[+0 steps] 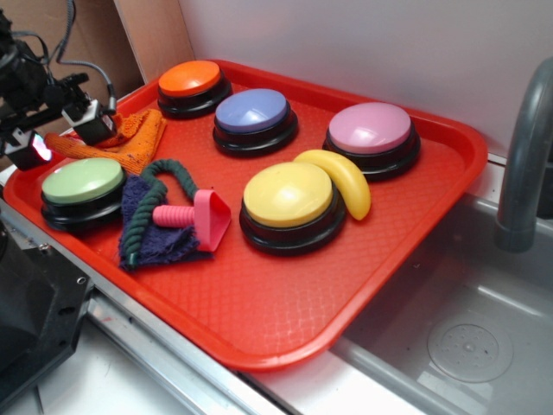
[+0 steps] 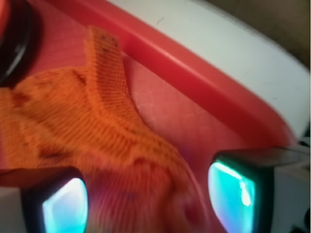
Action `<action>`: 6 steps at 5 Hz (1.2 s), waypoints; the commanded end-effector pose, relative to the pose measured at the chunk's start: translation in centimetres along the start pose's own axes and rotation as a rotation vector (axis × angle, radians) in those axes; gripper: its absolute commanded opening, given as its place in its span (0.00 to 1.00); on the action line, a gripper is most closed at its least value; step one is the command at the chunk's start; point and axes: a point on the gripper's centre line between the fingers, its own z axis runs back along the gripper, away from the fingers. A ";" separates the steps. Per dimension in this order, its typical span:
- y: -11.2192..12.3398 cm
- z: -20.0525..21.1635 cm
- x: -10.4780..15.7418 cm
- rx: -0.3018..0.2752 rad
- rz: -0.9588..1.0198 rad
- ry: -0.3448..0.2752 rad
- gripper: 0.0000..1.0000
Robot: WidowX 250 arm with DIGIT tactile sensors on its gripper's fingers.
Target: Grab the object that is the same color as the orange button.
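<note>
Jaws spread astride orange cloth (image 2: 92, 145), hard by tray rim (image 2: 204, 73).

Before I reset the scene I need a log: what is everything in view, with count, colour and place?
Plastic tray: one, red, on the counter beside the sink.
Dome push buttons with black bases: five on the tray; orange at the back left, blue-purple, pink, yellow, green.
Knitted cloth: one, orange, at the tray's left edge.
Plush cloth: one, dark purple, front left.
Twisted rope: one, dark green, on the purple cloth.
Ribbed-handled toy scoop: one, pink.
Toy banana: one, yellow, against the yellow button.
Faucet: one, grey, right.
Sink basin: one, grey.
End effector: one, black, open over the orange cloth.
</note>
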 end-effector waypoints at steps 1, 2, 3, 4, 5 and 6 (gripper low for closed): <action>-0.4 0.2 0.8 -0.015 -0.007 -0.069 0.10; -0.6 0.3 0.8 -0.034 -0.015 -0.075 0.00; -1.5 0.8 0.8 -0.035 -0.027 -0.093 0.00; -2.7 1.8 1.0 0.022 -0.055 -0.129 0.00; -4.1 3.5 1.1 0.063 -0.084 -0.152 0.00; -6.2 6.1 0.7 0.100 -0.191 -0.162 0.00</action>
